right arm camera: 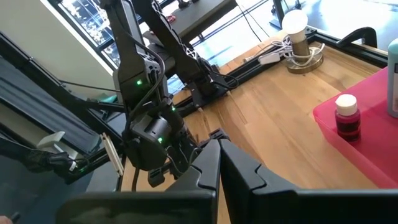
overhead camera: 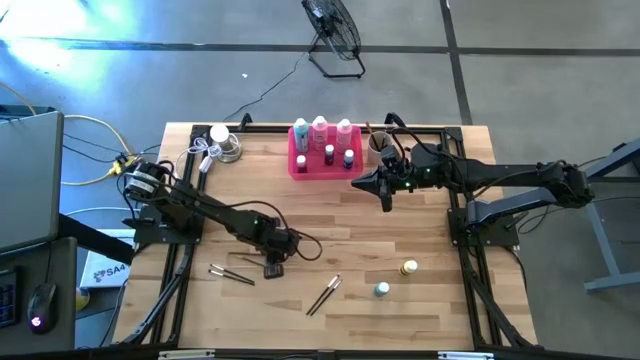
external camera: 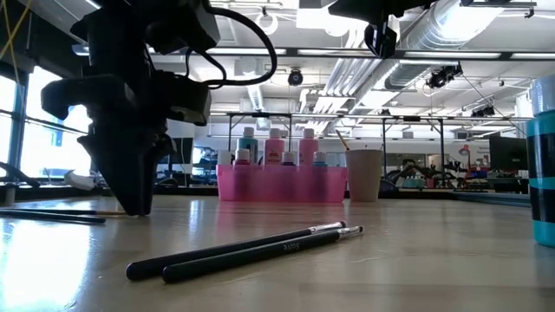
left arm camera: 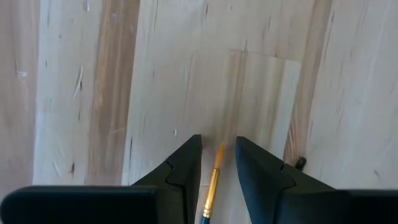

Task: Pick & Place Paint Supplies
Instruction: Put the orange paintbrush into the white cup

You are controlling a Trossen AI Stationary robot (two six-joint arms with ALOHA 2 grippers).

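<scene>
Your left pincer (left arm camera: 217, 163) is down at the tabletop (overhead camera: 420, 310), narrowly parted around a paintbrush (left arm camera: 212, 186); contact unclear. Right pincer (overhead camera: 386, 196) hangs shut, empty, beside the pink tray (overhead camera: 300, 168).

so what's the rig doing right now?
Sorting paint supplies. The left claw is down at the table with a paintbrush between its fingers. The right claw is shut and holds nothing, next to the pink tray, which already holds several bottles. Two small bottles and more brushes are on the table.
</scene>
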